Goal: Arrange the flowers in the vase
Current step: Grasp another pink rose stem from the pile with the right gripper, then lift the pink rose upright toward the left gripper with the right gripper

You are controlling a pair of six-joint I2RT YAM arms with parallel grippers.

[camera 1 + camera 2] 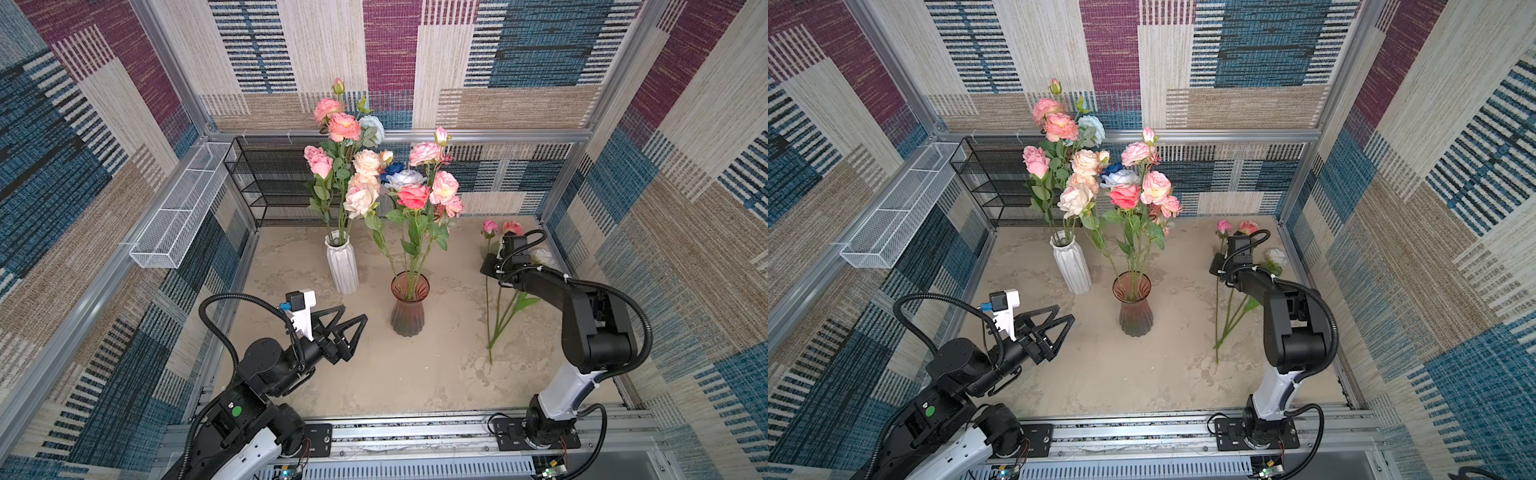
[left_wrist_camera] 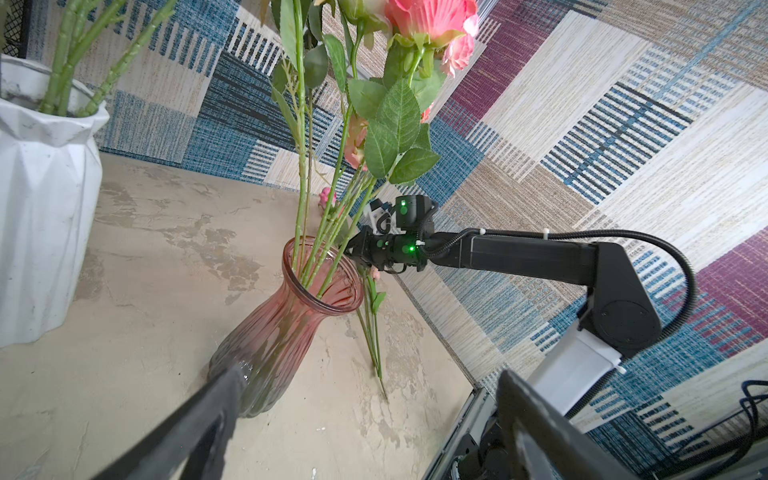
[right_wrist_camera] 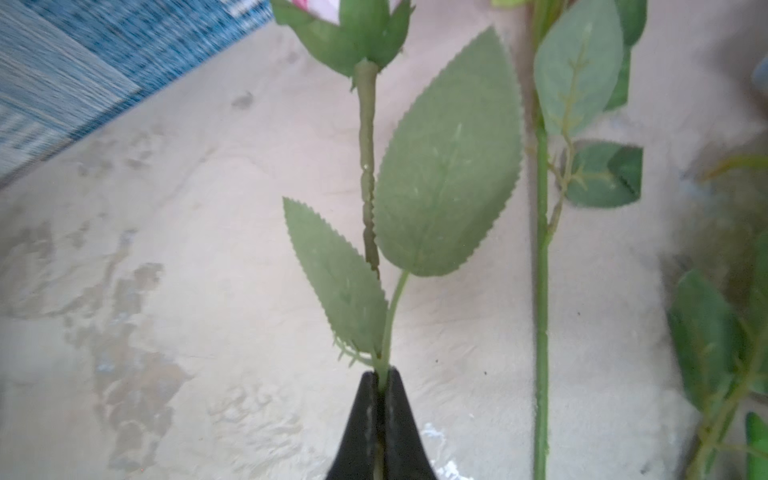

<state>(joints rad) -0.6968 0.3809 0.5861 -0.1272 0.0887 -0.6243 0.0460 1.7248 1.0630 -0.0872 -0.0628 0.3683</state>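
A pink glass vase (image 1: 409,303) (image 1: 1133,305) (image 2: 286,316) stands mid-table and holds several flowers (image 1: 415,195). Three loose flowers (image 1: 505,309) (image 1: 1229,320) lie on the table at the right, heads toward the back wall. My right gripper (image 3: 381,374) (image 1: 487,268) (image 1: 1214,266) is low over them. It is shut on the green stem (image 3: 368,166) of the pink-budded flower (image 1: 489,227), just below two leaves. My left gripper (image 1: 354,312) (image 1: 1065,312) (image 2: 372,376) hovers open left of the pink vase, with nothing between its fingers.
A white ribbed vase (image 1: 343,266) (image 2: 37,208) with several flowers stands left of and behind the pink vase. A black mesh shelf (image 1: 266,183) sits at the back left. A white mesh basket (image 1: 178,216) hangs on the left wall. The arms' rail (image 1: 415,432) runs along the front.
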